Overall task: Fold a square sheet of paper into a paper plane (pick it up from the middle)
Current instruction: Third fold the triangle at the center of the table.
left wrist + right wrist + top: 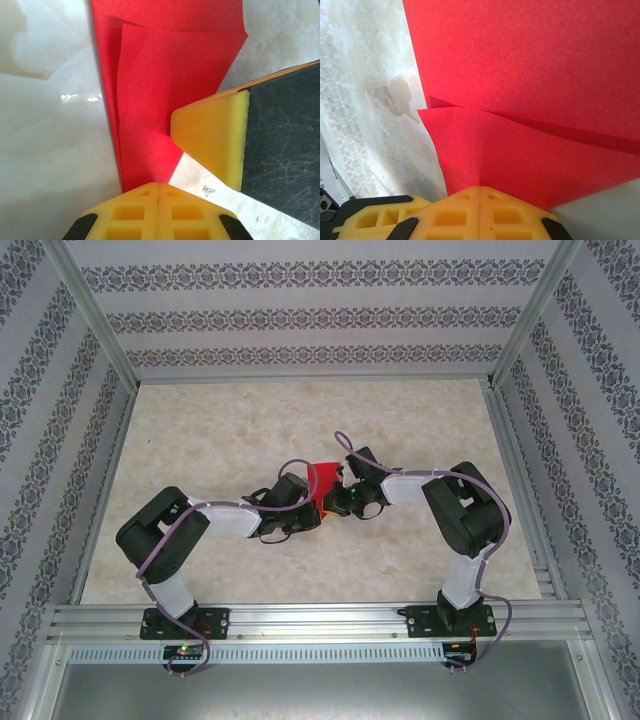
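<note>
Left gripper (158,186) has its two yellow fingers pressed together, and the red sheet of paper (165,80) comes straight out of the seam between them, so we read it as clamped on the sheet. Our right gripper (480,189) looks the same, jaws closed tight on another part of the paper's edge. From above we see the sheet held between the two grippers near the middle of the tabletop (200,430); whether it touches the surface we cannot tell. Bare marbled surface spreads on every side of it, well away from the frame rails (300,618) at the near edge and the patterned walls (320,310) on the left, right and far sides. In the top view the sheet's longer run goes roughly from the near side to the far side, slightly tilted. It is partly folded. The left wrist camera shows overlapped layers with one sharp corner pointing away to the upper right, and the right wrist camera shows a flap edge slanting across the red surface. The tightest spot is between the arms, where one of the right gripper's fingers (212,140) sits against the paper just beside the left gripper. Purple cables (336,437) loop over both wrists close to the sheet.
</note>
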You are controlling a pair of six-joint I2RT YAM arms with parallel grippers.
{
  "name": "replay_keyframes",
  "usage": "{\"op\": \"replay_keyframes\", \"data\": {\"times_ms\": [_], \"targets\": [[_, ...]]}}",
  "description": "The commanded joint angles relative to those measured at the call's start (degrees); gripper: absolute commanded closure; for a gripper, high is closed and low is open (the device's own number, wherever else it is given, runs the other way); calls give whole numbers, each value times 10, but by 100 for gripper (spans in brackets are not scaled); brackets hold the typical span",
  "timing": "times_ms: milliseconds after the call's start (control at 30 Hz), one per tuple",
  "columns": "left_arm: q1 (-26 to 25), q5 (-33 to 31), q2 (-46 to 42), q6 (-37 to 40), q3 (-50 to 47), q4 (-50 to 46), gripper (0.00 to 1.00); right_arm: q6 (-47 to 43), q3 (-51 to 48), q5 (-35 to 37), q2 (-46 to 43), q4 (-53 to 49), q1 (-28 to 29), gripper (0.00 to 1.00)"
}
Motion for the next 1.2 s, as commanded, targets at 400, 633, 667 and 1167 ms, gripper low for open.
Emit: {"op": "replay_keyframes", "data": {"times_ms": [400,633,667,1167], "targets": [[-3,-14,-7,-1,-16,-49,100,7,-15,10,3,0,17,100],[-4,-14,-8,-3,-11,-99,100,-19,9,38,9,-34,-9,100],[-4,-15,-8,-2,-10,-112,100,-24,15,42,12,-41,-19,100],[-4,-26,-5,10,-4,-181,100,-93,82,68,49,-82,-128,100]]}}
